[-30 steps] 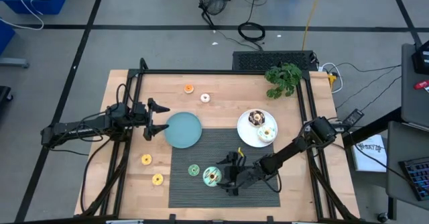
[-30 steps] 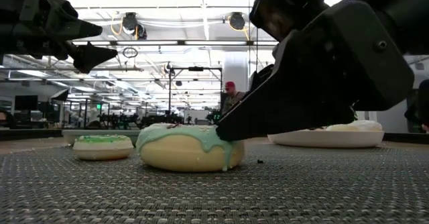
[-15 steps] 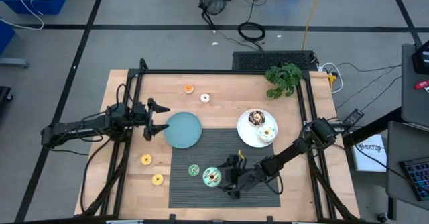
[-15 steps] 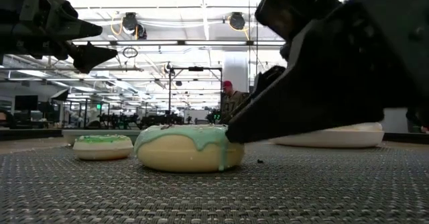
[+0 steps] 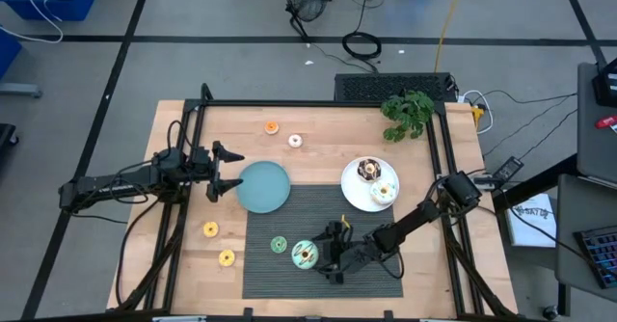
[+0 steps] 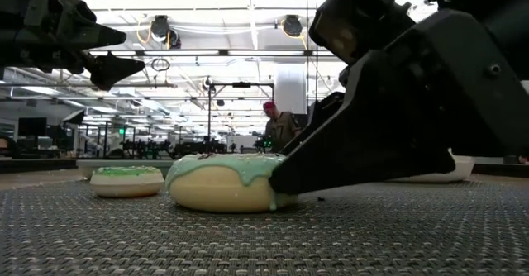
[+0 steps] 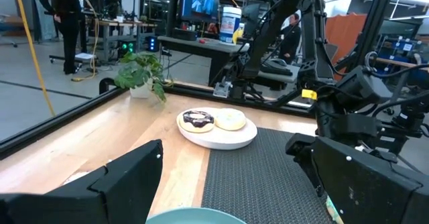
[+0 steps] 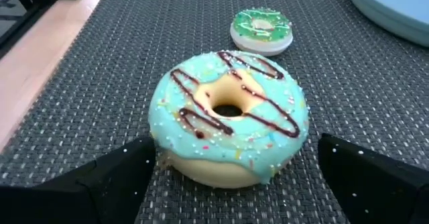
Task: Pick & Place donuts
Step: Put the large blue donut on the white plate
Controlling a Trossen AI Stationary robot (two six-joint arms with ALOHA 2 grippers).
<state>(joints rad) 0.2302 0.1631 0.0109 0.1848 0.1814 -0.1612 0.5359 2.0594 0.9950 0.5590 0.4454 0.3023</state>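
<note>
On the dark woven mat [image 5: 371,221], front-centre of the worktop [image 5: 318,134], sits the mint donut [image 5: 305,254] with chocolate drizzle. Right pincer [image 5: 326,255] is down at mat level, fingers spread wide either side of it; in the low view one finger [image 6: 364,148] looks to be touching the icing edge, no grip closed. Green donut [image 5: 279,245] lies just beside it on the mat. Two yellow donuts [image 5: 210,229] sit on bare wood to the left, an orange donut [image 5: 272,126] and a white donut [image 5: 295,141] near the far edge. White plate [image 5: 353,194] holds a chocolate donut [image 5: 368,171] and a pale one [image 5: 384,191]. Left pincer [image 5: 229,172] hangs open above the worktop, just beside the teal plate [image 5: 263,187]. Potted plant [image 5: 408,113] at far right corner.
</note>
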